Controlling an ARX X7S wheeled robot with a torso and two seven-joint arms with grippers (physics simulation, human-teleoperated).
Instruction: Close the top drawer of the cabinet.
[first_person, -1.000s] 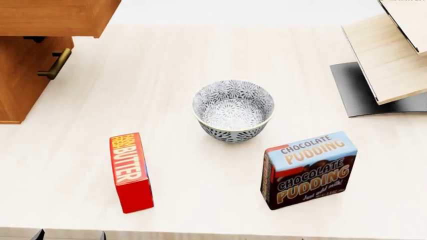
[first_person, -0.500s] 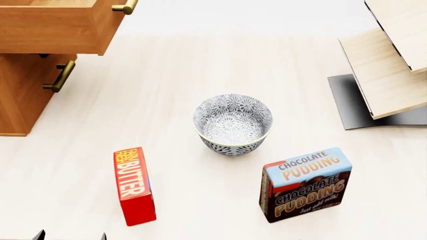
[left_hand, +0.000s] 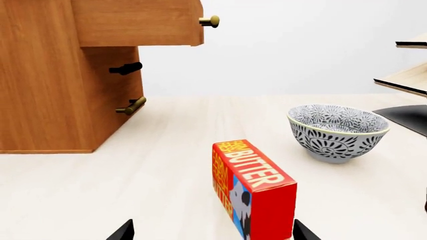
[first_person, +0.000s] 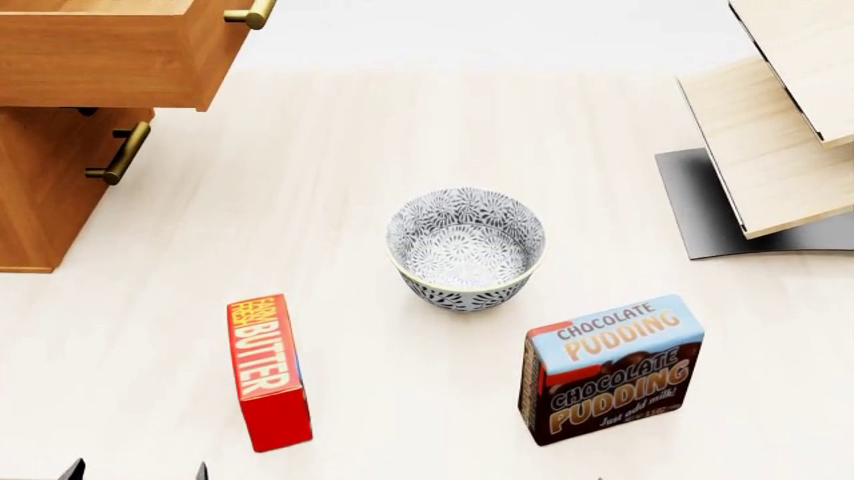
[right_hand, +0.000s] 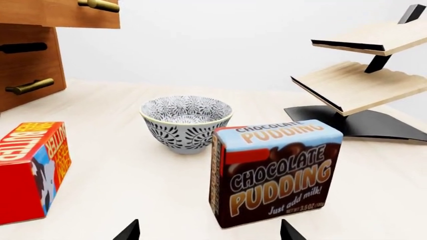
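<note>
The cabinet (first_person: 40, 190) stands at the table's far left. Its top drawer (first_person: 107, 55) is pulled out and overhangs the cabinet front, with its brass handle (first_person: 250, 14) at the front. In the left wrist view the top drawer (left_hand: 137, 22) juts out above the cabinet (left_hand: 40, 90). My left gripper (left_hand: 211, 235) is open and empty, low at the near table edge, with the butter box just ahead; its tips also show in the head view (first_person: 136, 472). My right gripper (right_hand: 209, 234) is open and empty, just short of the pudding box. Both are far from the drawer.
A red butter box (first_person: 268, 372), a patterned bowl (first_person: 466, 247) and a chocolate pudding box (first_person: 611, 367) stand mid-table. A pale wood rack on a black base (first_person: 774, 130) is at the far right. The lower drawer's brass handle (first_person: 120, 152) sticks out below the top drawer.
A second ago the head view shifted, so everything slid down the picture and the top drawer's handle came into view. Over the last half second nothing on the table moved.
</note>
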